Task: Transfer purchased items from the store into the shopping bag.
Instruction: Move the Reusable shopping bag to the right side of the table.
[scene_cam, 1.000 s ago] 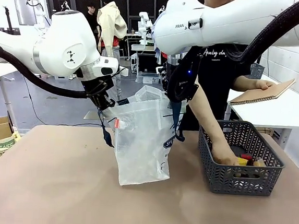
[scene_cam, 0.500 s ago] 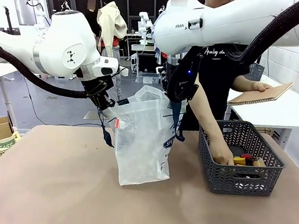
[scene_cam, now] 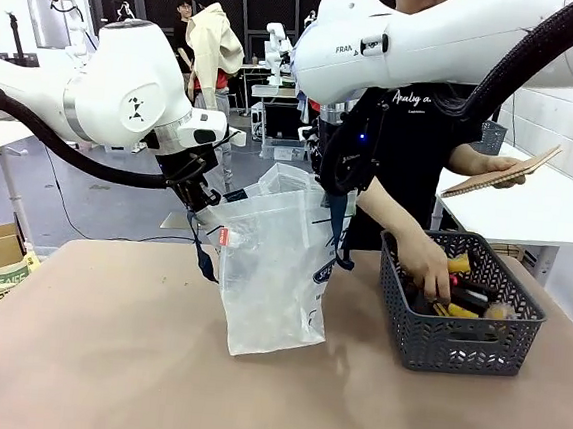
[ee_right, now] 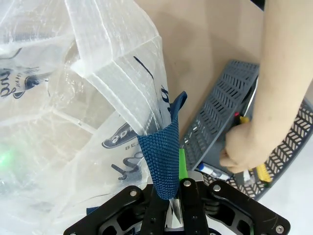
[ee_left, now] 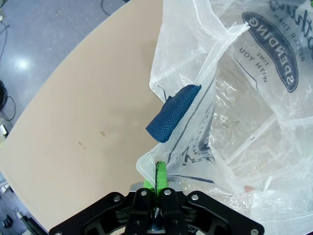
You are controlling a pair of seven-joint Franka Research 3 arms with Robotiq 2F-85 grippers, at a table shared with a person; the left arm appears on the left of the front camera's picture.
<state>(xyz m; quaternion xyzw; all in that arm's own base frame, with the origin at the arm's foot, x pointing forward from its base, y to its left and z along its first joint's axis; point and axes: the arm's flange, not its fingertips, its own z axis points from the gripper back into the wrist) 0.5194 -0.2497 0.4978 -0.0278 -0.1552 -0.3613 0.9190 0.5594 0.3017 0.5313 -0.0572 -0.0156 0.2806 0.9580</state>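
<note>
Holding shopping bag (scene_cam: 276,274) open
Closed left pincer (ee_left: 159,174) and right pincer (ee_right: 180,169) are clamping its top; hand (scene_cam: 424,270) at three o'clock is lifting packets (scene_cam: 458,263), needing dropping in.

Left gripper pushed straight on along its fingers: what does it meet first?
The left gripper is shut on the shopping bag, so its film and blue strap come first; probably the table behind, depth unclear.

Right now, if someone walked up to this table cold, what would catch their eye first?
The clear shopping bag stands out mid-table, stretched open between the left gripper, shut on its rim, and the right gripper, shut on a navy strap. To its right, the person's hand digs among packets in the grey mesh basket, with a flat brown notebook raised at far right.
</note>
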